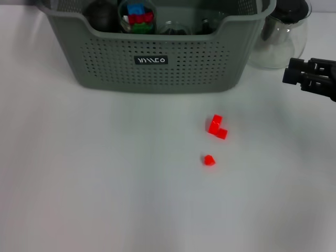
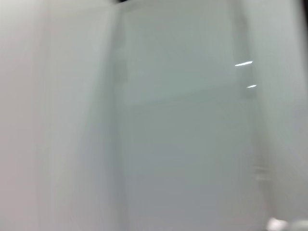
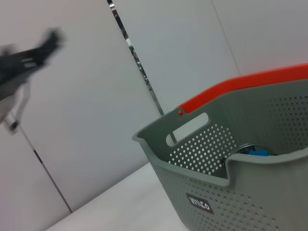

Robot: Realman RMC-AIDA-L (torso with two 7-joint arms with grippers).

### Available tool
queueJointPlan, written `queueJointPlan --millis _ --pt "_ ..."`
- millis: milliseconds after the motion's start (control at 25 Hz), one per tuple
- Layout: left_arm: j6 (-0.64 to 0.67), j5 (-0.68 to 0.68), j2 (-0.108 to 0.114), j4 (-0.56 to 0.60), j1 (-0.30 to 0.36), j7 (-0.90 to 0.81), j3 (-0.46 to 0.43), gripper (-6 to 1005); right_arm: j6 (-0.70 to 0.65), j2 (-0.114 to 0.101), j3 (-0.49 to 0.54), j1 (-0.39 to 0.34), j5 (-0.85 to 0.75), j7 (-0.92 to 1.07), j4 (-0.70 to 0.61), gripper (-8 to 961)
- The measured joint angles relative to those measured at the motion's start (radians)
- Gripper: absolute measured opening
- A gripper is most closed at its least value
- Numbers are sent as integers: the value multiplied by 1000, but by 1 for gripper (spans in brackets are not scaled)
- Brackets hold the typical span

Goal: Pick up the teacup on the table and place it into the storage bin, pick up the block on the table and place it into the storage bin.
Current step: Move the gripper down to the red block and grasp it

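Red blocks point(image 1: 217, 126), two (well apart from the storage bin point(image 1: 152, 63)); right gripper's point(image 1: 310, 76) grip unclear.

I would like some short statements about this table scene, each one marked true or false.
1. Two red block pieces lie on the table. True.
2. The storage bin is empty. False: it holds several things, coloured blocks among them.
3. The glass pitcher stands inside the bin. False: it stands on the table beside it.
4. The right gripper holds a red block. False: it is off to the side of them, near the pitcher.
5. The bin carries a black label. True.
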Motion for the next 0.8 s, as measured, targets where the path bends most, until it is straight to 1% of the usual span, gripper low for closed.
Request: queueJointPlan --millis 40,80,160,200,240,320,360,400,440,480,520,560,600,640,720,800 --pt "66 -3 -7 -26 28 78 -2 824 -2 1 0 -1 -1 -3 -1 490" --pt "104 28 -14 -54 52 151 10 824 -5 1 -1 -1 -3 -8 -3 490" --pt "112 127 -19 -103 74 238 28 824 -29 5 -13 -3 -12 -51 -10 490" --pt "94 200 -19 -143 75 262 35 824 -49 8 -25 -6 -18 -90 -16 490" --pt "64 309 -18 -204 72 293 34 824 -85 15 -48 -10 -31 -147 -26 490" --pt "21 394 -17 -281 63 319 18 824 -125 32 -82 -14 -57 -204 -67 490" --pt "-3 431 -16 -317 60 331 8 824 -132 47 -101 -14 -84 -206 -118 490" --pt "-34 469 -16 -350 57 348 0 824 -135 64 -120 -10 -116 -189 -171 490" --pt "-54 487 -16 -368 57 356 0 824 -135 75 -137 -4 -148 -156 -224 490" --pt "-72 503 -15 -381 57 363 -1 824 -135 88 -173 7 -187 -85 -290 490" --pt "-93 521 -15 -397 55 369 -1 824 -134 94 -196 15 -209 -37 -330 490" --pt "-112 536 -14 -416 53 375 -1 824 -130 93 -284 44 -233 83 -407 490" --pt "-129 551 -14 -434 51 383 -1 824 -124 90 -326 58 -237 136 -439 490" --pt "-133 557 -14 -440 50 387 0 824 -124 90 -326 58 -237 136 -439 490" --pt "-133 557 -14 -440 50 387 0 824 -118 89 -413 101 -268 234 -506 490" --pt "-153 598 -13 -469 48 412 0 824 -110 90 -489 148 -321 302 -541 490"
